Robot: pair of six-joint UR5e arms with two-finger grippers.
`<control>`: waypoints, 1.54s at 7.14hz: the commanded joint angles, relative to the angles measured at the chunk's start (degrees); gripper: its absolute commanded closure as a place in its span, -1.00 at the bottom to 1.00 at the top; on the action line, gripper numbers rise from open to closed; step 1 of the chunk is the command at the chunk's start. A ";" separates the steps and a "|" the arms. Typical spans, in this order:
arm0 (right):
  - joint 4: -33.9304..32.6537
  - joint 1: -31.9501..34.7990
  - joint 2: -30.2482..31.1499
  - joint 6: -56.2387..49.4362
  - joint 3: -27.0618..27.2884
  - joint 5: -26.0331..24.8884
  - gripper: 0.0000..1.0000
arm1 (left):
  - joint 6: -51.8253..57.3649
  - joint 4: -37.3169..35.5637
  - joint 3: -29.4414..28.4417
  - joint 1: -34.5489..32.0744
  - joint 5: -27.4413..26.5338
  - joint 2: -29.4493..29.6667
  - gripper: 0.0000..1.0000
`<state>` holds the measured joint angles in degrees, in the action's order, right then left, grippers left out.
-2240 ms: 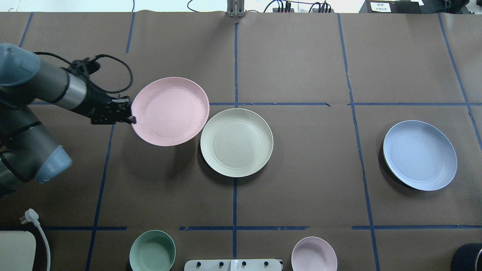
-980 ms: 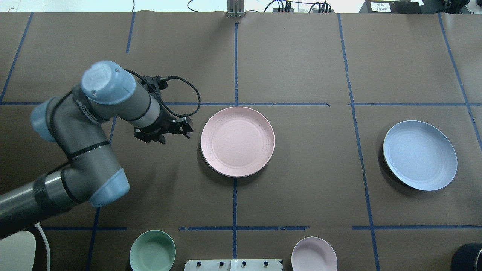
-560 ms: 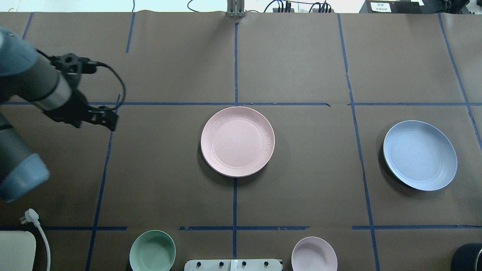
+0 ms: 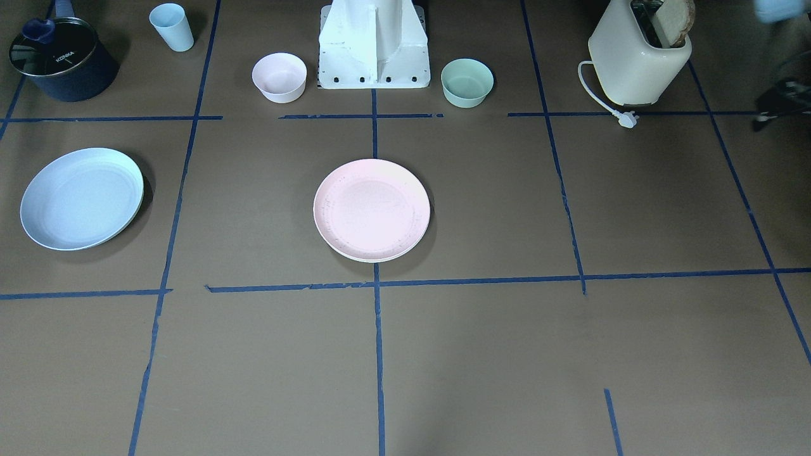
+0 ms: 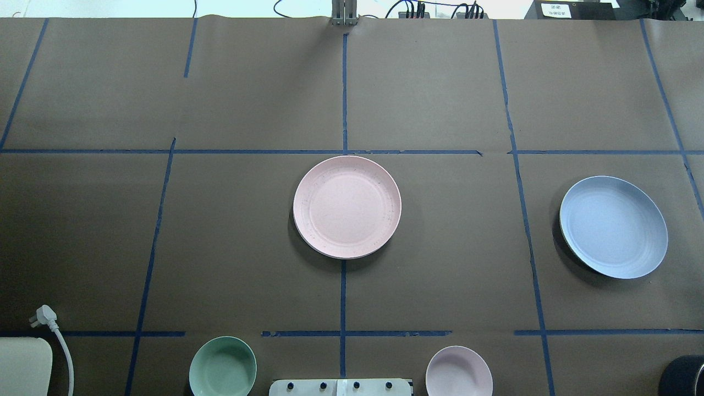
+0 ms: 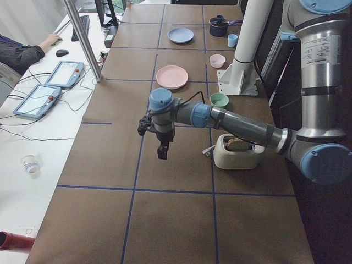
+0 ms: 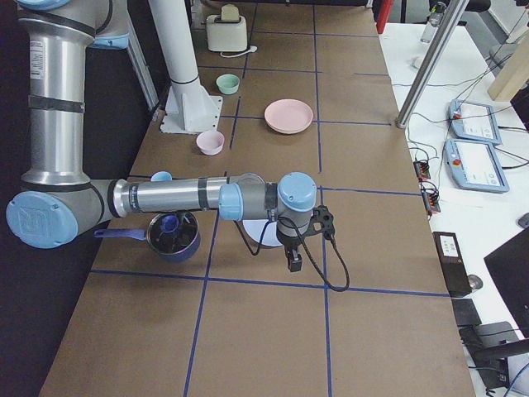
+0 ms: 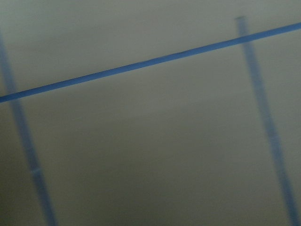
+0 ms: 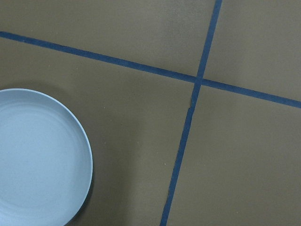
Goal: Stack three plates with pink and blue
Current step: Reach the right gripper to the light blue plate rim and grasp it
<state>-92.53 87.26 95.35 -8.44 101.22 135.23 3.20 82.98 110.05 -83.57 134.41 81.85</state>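
The pale pink plate (image 5: pixel 346 207) lies at the table's middle, on top of the cream plate, of which only a thin rim sliver (image 4: pixel 371 260) shows. The light blue plate (image 5: pixel 613 226) lies alone at the right; it also shows in the right wrist view (image 9: pixel 37 155). My left gripper (image 6: pixel 163 153) hangs over the table's left end, beyond the toaster, far from the plates. My right gripper (image 7: pixel 294 265) hangs just beyond the blue plate at the right end. I cannot tell whether either gripper is open or shut. Neither arm shows in the overhead view.
A mint bowl (image 5: pixel 223 367) and a small pink bowl (image 5: pixel 458 372) stand by the robot base (image 4: pixel 374 44). A toaster (image 4: pixel 637 57) with its plug cable stands on the robot's left. A dark pot (image 4: pixel 60 60) and a light blue cup (image 4: pixel 172 26) stand on its right.
My left gripper carried the pink plate right onto the cream plate, let go of it, then drew back left and out of the overhead view. The blue plate has not moved.
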 commanded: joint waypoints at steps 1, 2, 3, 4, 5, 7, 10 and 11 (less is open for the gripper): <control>0.07 -1.03 0.10 4.91 0.21 0.55 -1.00 | 6.30 0.16 -4.84 -8.18 2.00 -2.64 -1.00; 3.73 -4.09 1.92 8.84 0.12 1.08 -1.00 | 6.38 0.25 -4.84 -8.27 2.00 -3.09 -1.00; 16.03 -8.12 5.51 18.89 -1.10 0.65 -1.00 | 6.38 0.25 -4.75 -8.19 2.08 -3.10 -1.00; 32.51 -12.34 7.03 31.95 -5.46 0.56 -1.00 | 6.38 0.25 -5.01 -8.19 2.08 -3.01 -1.00; 45.21 -17.95 7.04 43.66 -9.51 -0.75 -1.00 | 6.38 0.25 -5.10 -8.19 2.08 -3.01 -1.00; 53.15 -26.06 7.65 52.29 -11.38 -6.19 -0.97 | 6.47 0.25 -4.84 -8.27 2.08 -3.10 -1.00; 53.25 -28.11 7.66 52.56 -13.33 -7.88 0.44 | 6.47 0.25 -4.67 -8.27 2.08 -3.10 -1.00; 53.33 -28.11 7.66 52.56 -13.76 -7.79 0.74 | 6.38 0.25 -4.40 -8.27 2.08 -3.10 -1.00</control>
<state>-39.32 59.32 103.00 44.05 87.96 127.51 9.65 83.23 105.36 -91.84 136.50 78.75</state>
